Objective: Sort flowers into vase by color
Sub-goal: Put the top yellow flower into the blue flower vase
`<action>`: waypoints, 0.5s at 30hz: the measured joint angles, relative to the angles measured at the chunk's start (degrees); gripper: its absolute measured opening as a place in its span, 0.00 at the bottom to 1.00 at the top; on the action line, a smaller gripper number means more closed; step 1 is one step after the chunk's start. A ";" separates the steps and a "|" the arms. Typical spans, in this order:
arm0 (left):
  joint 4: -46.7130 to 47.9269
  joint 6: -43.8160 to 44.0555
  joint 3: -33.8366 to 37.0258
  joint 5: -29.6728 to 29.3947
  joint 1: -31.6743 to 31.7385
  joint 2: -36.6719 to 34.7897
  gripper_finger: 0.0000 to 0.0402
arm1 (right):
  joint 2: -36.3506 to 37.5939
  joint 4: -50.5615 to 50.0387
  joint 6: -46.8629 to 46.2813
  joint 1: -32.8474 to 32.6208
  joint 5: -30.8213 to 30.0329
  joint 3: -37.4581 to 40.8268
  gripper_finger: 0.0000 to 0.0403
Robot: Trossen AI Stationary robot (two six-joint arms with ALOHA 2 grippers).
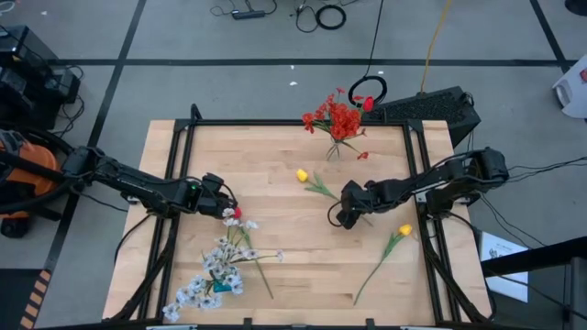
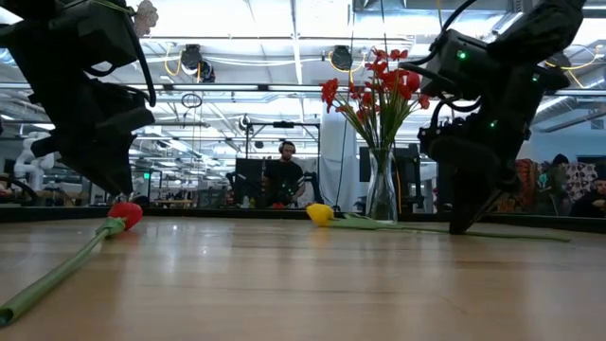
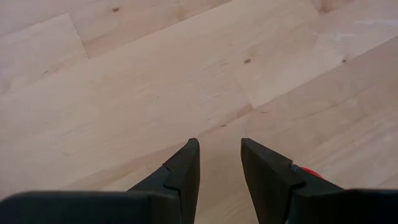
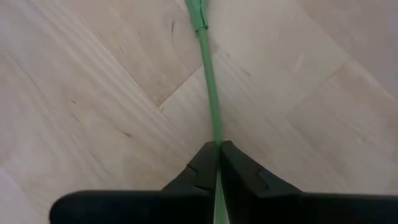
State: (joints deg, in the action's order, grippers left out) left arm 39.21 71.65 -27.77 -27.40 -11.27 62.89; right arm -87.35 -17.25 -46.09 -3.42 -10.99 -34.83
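Note:
My right gripper [image 1: 345,218] stands low at the table's middle right, shut on the green stalk of a yellow tulip [image 1: 302,174] that lies flat on the wood. My left gripper [image 1: 229,210] is open at the table's left, just above the wood. A red tulip bud [image 1: 237,214] lies beside the outer side of one finger [image 3: 273,180]; I cannot tell whether they touch. A glass vase [image 1: 336,147] at the far edge holds red flowers [image 1: 341,119]. A second yellow tulip [image 1: 404,230] lies near the right edge. White blossom sprays [image 1: 218,268] lie near the left front. My right gripper pinches the yellow tulip's stalk [image 4: 214,127] between its two fingers, well down from the bud. The fingers come from above, pointing down, with their tips at the table [image 2: 461,225]. The stalk still lies on the wood on both sides of the hold.
Black frame rails [image 1: 183,156] run along the table's left, right and far sides. The red tulip's stalk [image 2: 57,275] runs toward the near edge. Bare wood lies between the two grippers and in front of the vase.

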 joint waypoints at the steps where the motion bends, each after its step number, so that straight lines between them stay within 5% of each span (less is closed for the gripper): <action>1: 0.04 -0.02 0.00 -0.02 0.00 0.00 0.31 | -0.02 0.34 -0.84 -0.36 -0.30 0.02 0.02; 10: 0.26 -0.53 0.00 -0.02 0.00 0.00 0.31 | -0.52 6.73 -16.01 -6.05 -5.99 0.20 0.00; 15: 0.27 -0.54 0.00 -0.02 0.00 0.00 0.31 | -0.50 16.74 -15.01 -10.10 -7.70 0.15 0.00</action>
State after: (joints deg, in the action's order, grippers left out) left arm 39.47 71.11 -27.77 -27.42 -11.27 62.89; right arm -87.85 -0.51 -61.10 -13.52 -18.68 -34.68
